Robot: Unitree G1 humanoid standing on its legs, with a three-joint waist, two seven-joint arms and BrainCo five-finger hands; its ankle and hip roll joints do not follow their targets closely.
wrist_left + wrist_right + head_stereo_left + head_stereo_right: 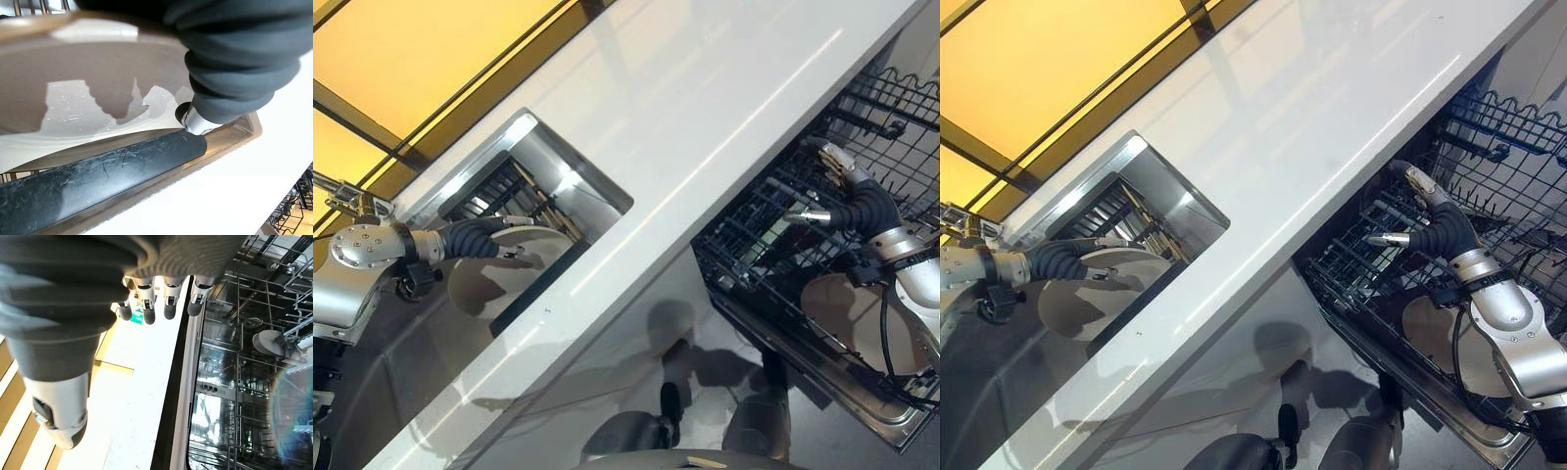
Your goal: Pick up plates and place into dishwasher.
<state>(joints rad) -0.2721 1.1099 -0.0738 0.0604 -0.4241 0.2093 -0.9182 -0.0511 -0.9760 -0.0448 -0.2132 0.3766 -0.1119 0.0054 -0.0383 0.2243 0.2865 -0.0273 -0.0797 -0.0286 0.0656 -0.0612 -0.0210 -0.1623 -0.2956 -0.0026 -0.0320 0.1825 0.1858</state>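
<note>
A pale round plate (504, 284) leans tilted inside the steel sink (548, 147) at the left. My left hand (494, 238) rests against its upper rim; in the left wrist view the plate (88, 98) fills the space just past the hand (234, 58). A second plate (847, 313) lies in the pulled-out lower dishwasher rack (754, 235) at the right. My right hand (837, 186) hovers above that rack, open and holding nothing, its straight fingers (166, 301) showing in the right wrist view.
A long white counter (705, 117) runs diagonally between sink and dishwasher. A dark dish rack (499, 186) sits at the sink's back. The upper wire rack (891, 108) stands beyond my right hand. The sink's dark front edge (98, 171) lies close under the plate.
</note>
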